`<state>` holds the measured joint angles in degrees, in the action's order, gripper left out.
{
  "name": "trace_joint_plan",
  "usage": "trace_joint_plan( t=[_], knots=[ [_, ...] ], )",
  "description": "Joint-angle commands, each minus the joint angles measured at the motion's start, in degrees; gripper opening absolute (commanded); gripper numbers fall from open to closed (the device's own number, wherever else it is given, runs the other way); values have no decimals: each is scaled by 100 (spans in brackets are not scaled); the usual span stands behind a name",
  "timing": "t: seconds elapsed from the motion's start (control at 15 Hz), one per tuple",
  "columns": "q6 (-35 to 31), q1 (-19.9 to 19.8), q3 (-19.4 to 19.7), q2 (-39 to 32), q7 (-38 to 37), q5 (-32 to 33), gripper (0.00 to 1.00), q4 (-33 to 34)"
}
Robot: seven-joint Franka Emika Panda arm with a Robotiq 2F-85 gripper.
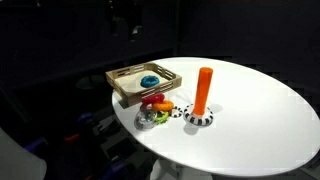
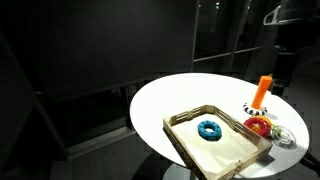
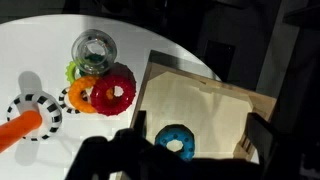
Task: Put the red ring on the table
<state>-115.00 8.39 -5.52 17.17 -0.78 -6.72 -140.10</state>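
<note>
Two dark fingers (image 3: 262,138) stand apart at the bottom of the wrist view, with nothing clamped between them. They hang over a shallow wooden tray (image 3: 215,100) that holds a blue ring (image 3: 178,141). The small glossy red ring (image 3: 113,92) lies on the round white counter (image 3: 40,45) just outside the tray, at ten o'clock from the blue ring. It overlaps an orange ring (image 3: 78,97) at its nine o'clock. A clear plastic ring (image 3: 93,48) sits at its twelve o'clock. An orange peg (image 1: 203,90) stands upright nearby.

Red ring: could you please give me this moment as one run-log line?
hand: open, empty, raised | red ring: ungrasped, overlapping orange ring beside tray | blue ring: in tray
</note>
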Motion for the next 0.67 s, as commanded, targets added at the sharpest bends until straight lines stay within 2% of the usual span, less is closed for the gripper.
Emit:
trace_joint_plan(
  t=[0.0,0.27,0.6],
  knots=[
    [9,-38,-37,0,8,-11,100,7],
    [9,-38,-37,0,8,-11,100,8],
    [-220,-247,-19,-93,-308,289,100,146]
  ],
)
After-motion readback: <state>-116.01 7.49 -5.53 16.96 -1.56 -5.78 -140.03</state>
